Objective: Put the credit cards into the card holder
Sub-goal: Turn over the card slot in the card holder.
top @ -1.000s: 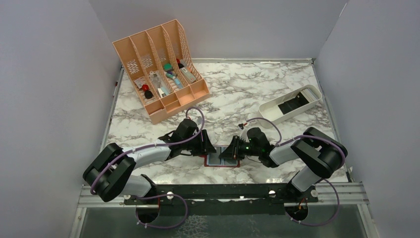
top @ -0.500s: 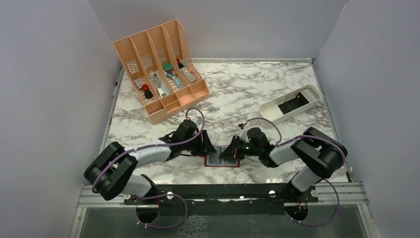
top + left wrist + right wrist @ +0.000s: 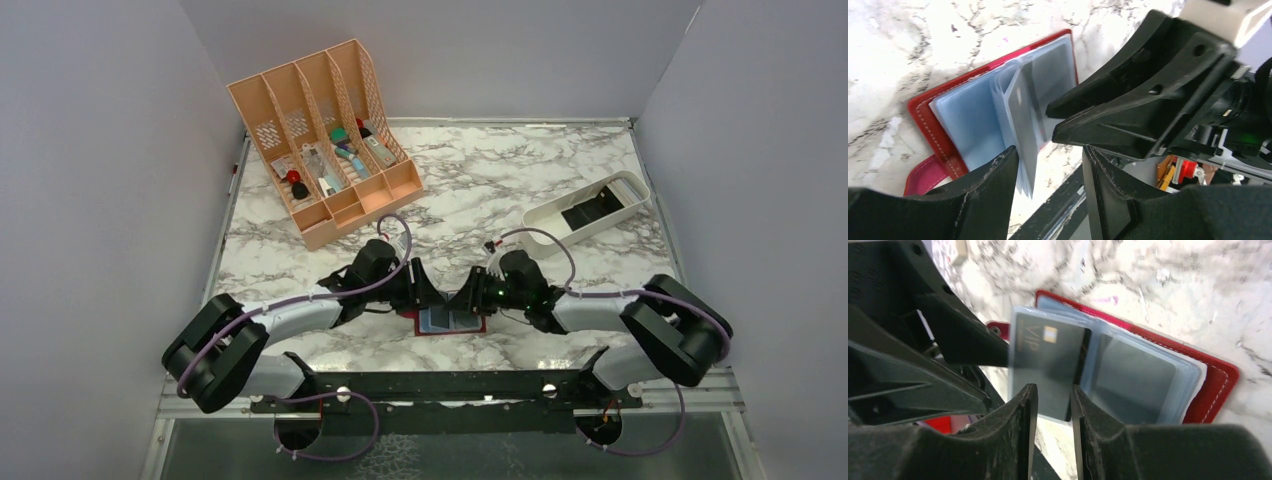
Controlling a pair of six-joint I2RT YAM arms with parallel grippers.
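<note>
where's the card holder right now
The card holder lies open on the marble table near its front edge, at the centre of the top view, right between the left and right jaws.

The dark credit card (image 3: 1048, 365) reads "VIP" near one corner (pale letters, turned sideways)

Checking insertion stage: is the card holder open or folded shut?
Open: the card holder lies spread flat, its clear pockets fanned out in both wrist views.
</note>
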